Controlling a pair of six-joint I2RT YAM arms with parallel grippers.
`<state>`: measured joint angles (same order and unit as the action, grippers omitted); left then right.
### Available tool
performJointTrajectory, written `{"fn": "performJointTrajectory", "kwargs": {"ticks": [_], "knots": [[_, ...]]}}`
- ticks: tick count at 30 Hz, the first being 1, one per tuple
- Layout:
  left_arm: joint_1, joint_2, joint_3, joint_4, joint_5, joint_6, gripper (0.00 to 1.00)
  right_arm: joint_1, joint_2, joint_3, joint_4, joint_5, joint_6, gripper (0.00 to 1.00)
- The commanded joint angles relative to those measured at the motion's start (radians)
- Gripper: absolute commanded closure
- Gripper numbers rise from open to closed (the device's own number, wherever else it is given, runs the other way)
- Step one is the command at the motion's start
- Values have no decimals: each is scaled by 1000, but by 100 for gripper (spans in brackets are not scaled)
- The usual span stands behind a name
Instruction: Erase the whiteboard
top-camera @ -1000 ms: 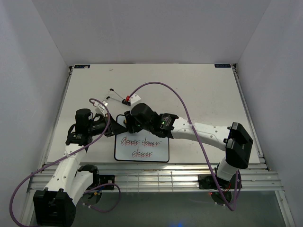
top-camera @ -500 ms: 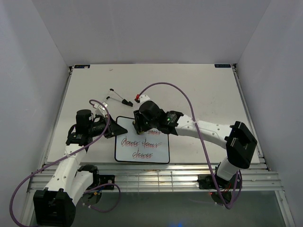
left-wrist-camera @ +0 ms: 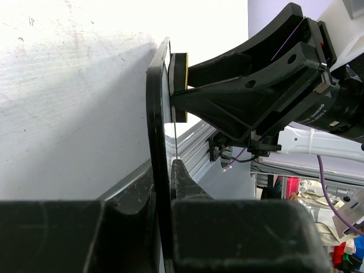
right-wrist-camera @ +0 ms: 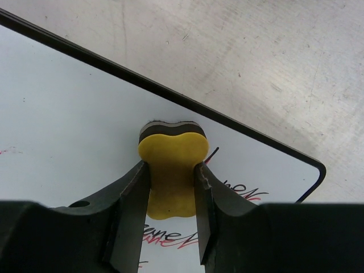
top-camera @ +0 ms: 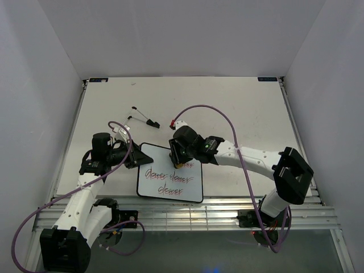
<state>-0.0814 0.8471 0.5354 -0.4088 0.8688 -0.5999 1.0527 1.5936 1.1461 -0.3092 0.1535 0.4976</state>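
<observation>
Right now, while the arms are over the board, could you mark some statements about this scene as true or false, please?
1. The right tool holds a yellow eraser against the whiteboard. True.
2. The left tool is open and away from the whiteboard. False: it is shut on the board's left edge.
3. The whiteboard is wiped clean. False: it shows red and black writing.
4. Two markers lie on the table beyond the whiteboard. True.
</observation>
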Motion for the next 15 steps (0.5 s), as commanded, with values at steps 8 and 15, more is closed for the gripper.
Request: {"fn": "performJointTrajectory", "kwargs": {"ticks": [8,15], "knots": [[-15,-37,31,142,110,45,100,110,135,205,-39,-143,33,73],[-15,-42,29,146,119,48,100,150,242,394,-132,-183,38,74]]}}
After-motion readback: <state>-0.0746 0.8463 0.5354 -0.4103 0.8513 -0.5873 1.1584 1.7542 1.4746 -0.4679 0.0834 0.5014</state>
